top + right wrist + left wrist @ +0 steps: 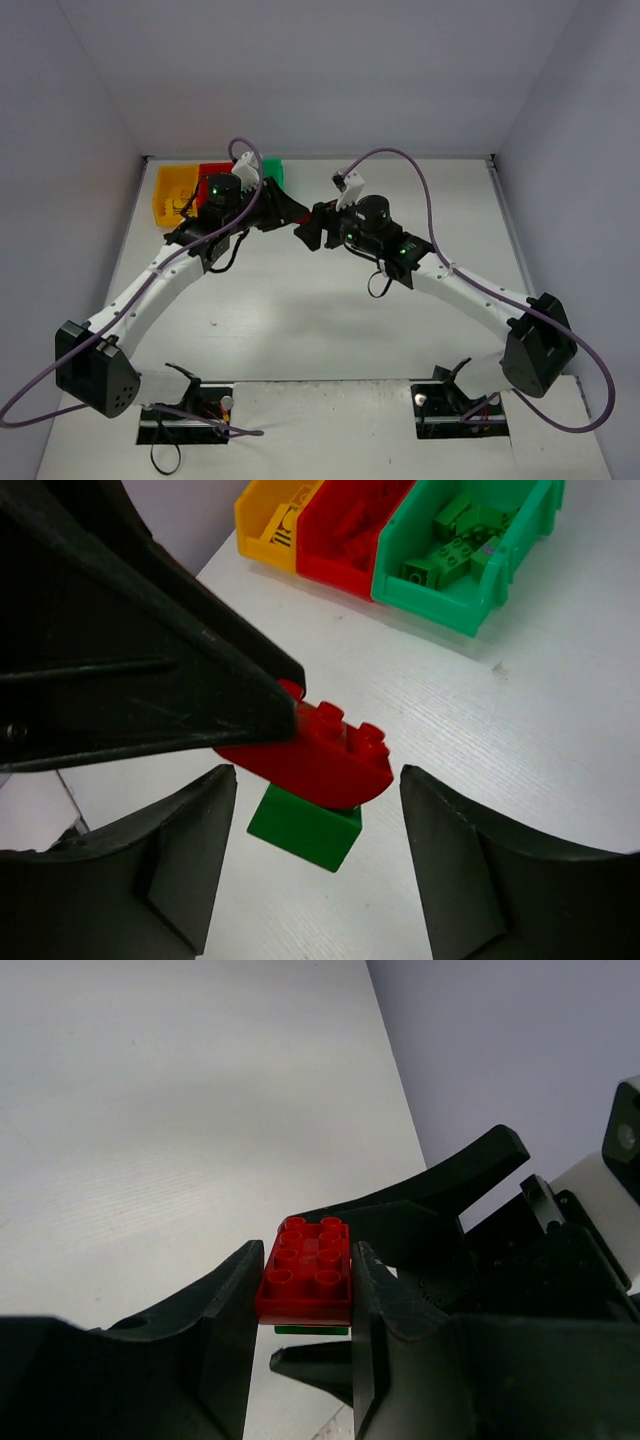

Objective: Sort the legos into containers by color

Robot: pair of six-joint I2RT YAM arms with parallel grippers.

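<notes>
My left gripper (305, 1295) is shut on a red lego (307, 1275) with a green lego (311, 1329) stuck under it, held above the table. In the right wrist view the red lego (320, 758) and the green lego (305, 827) hang between my right gripper's open fingers (190, 860), which do not touch them. The right gripper (315, 865) is open and faces the left gripper (290, 215) at the table's middle back, the right gripper (312, 228) close beside it. The joined yellow (272, 520), red (345, 535) and green (470, 550) containers stand beyond, with bricks inside.
The containers (175, 190) sit at the table's back left, partly hidden by my left arm. White walls close in the table on three sides. Purple cables arc over both arms.
</notes>
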